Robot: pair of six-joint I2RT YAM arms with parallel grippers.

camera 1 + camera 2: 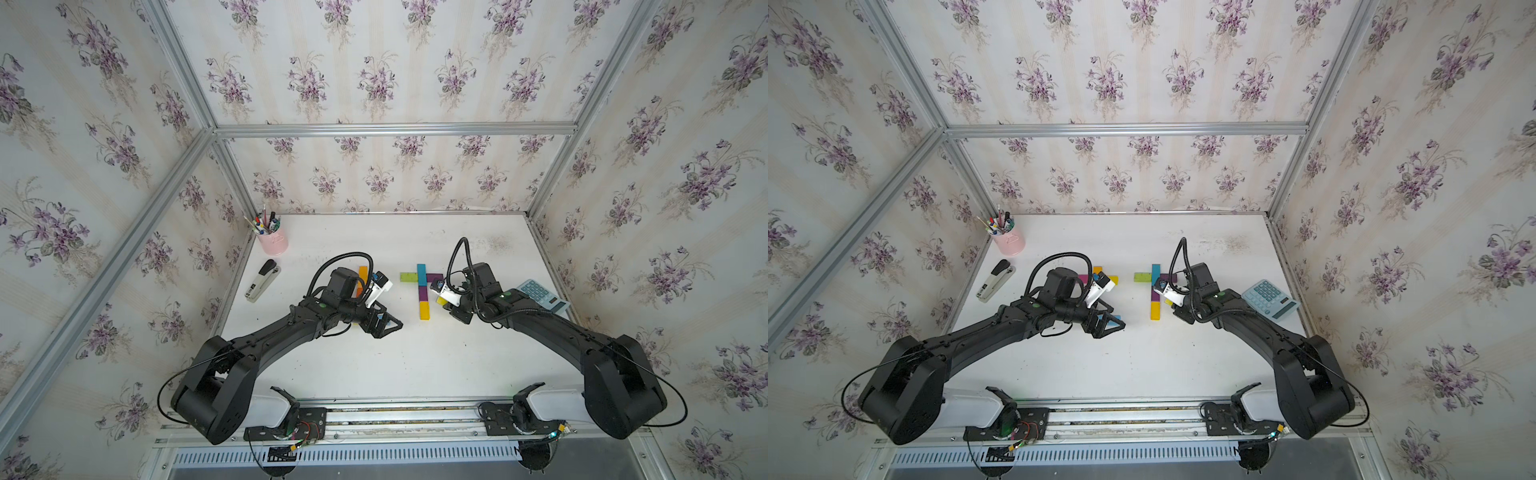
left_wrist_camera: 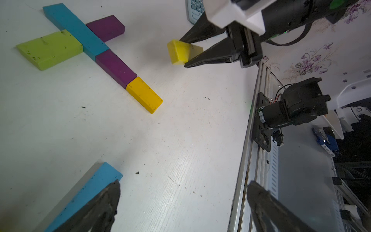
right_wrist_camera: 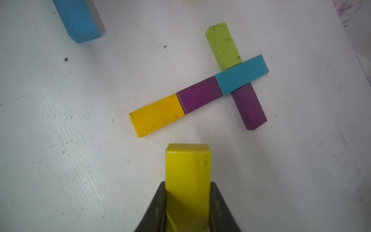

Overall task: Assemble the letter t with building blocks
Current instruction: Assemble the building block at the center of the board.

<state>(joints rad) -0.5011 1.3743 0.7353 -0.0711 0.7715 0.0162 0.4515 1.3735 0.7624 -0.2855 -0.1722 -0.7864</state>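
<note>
The right arm's fingers [image 3: 155, 204] are clamped on one end of a bright yellow flat rectangular block [image 3: 187, 166]. The block juts out near the foot of the letter lying on the white worktop [image 1: 415, 365]. That letter already reads as a t. A teal block [image 3: 242, 74], a purple block [image 3: 198, 94] and an amber-yellow block [image 3: 156, 115] lie end to end as the stem. A lime block [image 3: 223, 45] and a second purple block [image 3: 249, 106] touch the teal one on either side as the crossbar.

The danger, I'd say, is a nudge. Nothing pins these blocks, so a low approach could push the amber piece and knock the stem out of line. Held only at its end, the yellow block might also swivel in the grip and land skewed. From where I stand I can't tell whether its lower corner clears the worktop.

The left arm's fingers [image 2: 104, 200] stand wide apart and empty, one beside a light blue block [image 2: 84, 198], well apart from the letter. A pale blue calculator [image 1: 540, 295] sits just beside the right arm, so a swing back could catch it. The grey-black stapler [image 1: 262, 280], the pink pen pot [image 1: 273, 243] and the spare blocks behind the left arm, an orange one [image 1: 363, 272] among them, are out of the way
</note>
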